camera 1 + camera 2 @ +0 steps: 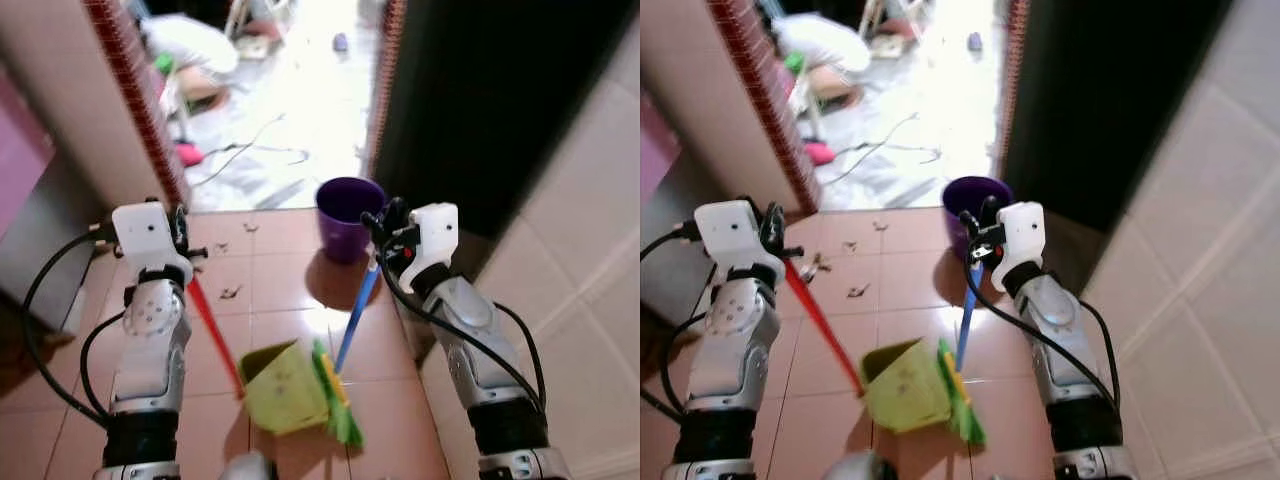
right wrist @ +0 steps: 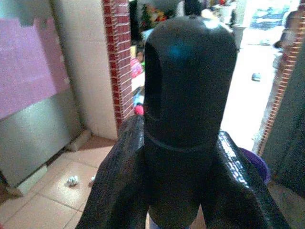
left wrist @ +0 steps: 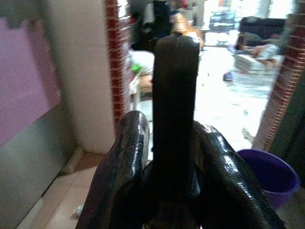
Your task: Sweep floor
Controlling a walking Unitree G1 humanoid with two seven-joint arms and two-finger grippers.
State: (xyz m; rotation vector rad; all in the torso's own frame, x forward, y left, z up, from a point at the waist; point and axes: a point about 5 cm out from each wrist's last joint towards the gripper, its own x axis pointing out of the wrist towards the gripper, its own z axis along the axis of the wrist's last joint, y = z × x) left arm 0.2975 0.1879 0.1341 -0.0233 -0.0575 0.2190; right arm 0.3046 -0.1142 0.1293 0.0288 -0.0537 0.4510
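My left gripper [image 1: 183, 245] is shut on the top of the red handle [image 1: 212, 330] of a green dustpan [image 1: 283, 388], which rests on the terracotta tiles between my arms. My right gripper [image 1: 385, 232] is shut on the blue broom handle [image 1: 357, 315]. The broom's green bristles [image 1: 338, 400] sit against the dustpan's right side. In the left wrist view the fingers [image 3: 128, 157] clamp a dark handle end [image 3: 175, 95]. In the right wrist view a rounded handle cap [image 2: 190, 71] stands between the fingers [image 2: 126, 167]. Bits of debris [image 1: 230, 292] lie on the tiles ahead.
A purple bucket [image 1: 345, 215] stands just ahead by the doorway. A brick pillar [image 1: 130, 90] is on the left and a dark door [image 1: 480, 100] and tiled wall [image 1: 590, 250] on the right. Cables [image 1: 250, 150] cross the bright floor beyond. A grey cabinet [image 1: 40, 240] is at my left.
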